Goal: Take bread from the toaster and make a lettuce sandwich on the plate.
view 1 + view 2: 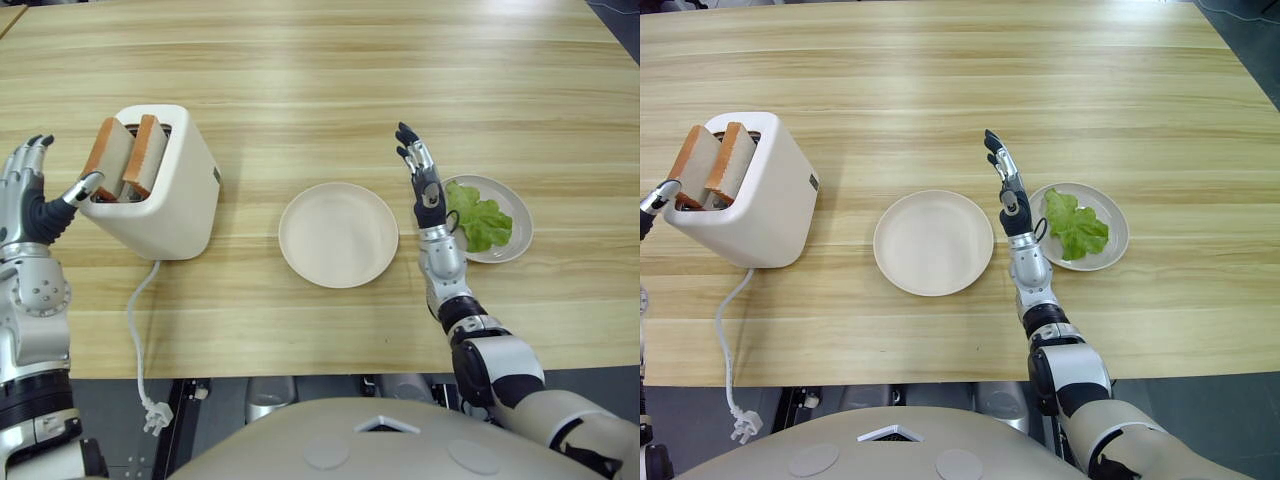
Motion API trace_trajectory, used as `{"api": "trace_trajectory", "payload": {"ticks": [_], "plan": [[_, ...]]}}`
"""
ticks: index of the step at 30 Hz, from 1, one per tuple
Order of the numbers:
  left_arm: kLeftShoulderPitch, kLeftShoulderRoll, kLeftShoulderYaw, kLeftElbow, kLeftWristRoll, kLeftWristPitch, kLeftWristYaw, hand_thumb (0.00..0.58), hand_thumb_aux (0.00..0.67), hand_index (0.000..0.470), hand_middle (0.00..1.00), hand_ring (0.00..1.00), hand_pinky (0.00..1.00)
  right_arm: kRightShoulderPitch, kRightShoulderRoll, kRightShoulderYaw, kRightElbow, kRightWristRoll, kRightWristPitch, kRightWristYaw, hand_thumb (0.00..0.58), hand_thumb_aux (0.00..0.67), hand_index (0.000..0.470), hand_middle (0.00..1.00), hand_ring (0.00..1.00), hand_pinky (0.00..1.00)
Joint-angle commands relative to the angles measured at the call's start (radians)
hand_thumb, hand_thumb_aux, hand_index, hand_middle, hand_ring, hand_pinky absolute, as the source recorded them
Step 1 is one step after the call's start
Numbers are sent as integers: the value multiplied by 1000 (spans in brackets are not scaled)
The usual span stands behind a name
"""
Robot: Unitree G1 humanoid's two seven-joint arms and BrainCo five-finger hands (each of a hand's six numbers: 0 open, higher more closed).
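left eye view: two bread slices (128, 158) stand out of the toaster (175, 200). risk, i judge: a sideways pinch could shove the toaster or jam a slice in its slot. left hand (30, 195), spread open and holding nothing, sits at the toaster's outer side, thumb tip just beside the nearer slice. plate (338, 234), open empty right hand (425, 180) and lettuce (478, 215) lie beyond the toaster's other side.
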Motion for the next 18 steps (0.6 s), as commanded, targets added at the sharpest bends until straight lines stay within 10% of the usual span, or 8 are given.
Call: {"api": "trace_trajectory", "payload": {"ticks": [1, 9, 10, 11, 13, 18], "plan": [[-1, 14, -34, 11, -1, 6, 1, 0, 0, 0, 0, 0, 0, 0, 0, 7, 6, -8, 9, 0, 0, 0, 0, 0, 0, 0], [-15, 25, -95, 20, -1, 39, -15, 0, 0, 0, 0, 0, 0, -2, 1, 6, 13, -6, 11, 5, 0, 0, 0, 0, 0, 0], [-18, 26, -100, 24, -3, 41, -14, 346, 244, 168, 0, 0, 0, -2, 1, 6, 13, -6, 11, 5, 0, 0, 0, 0, 0, 0], [-21, 27, -104, 27, -3, 43, -13, 503, 426, 292, 0, 0, 0, -2, 2, 6, 14, -6, 11, 5, 0, 0, 0, 0, 0, 0], [-23, 28, -108, 28, -3, 46, -11, 546, 507, 348, 0, 0, 0, -2, 1, 5, 13, -6, 11, 5, 0, 0, 0, 0, 0, 0], [-41, 27, -121, 44, 1, 52, -2, 482, 394, 271, 0, 0, 0, 2, -3, 3, 12, -9, 6, 0, 0, 0, 0, 0, 0, 0]]}}
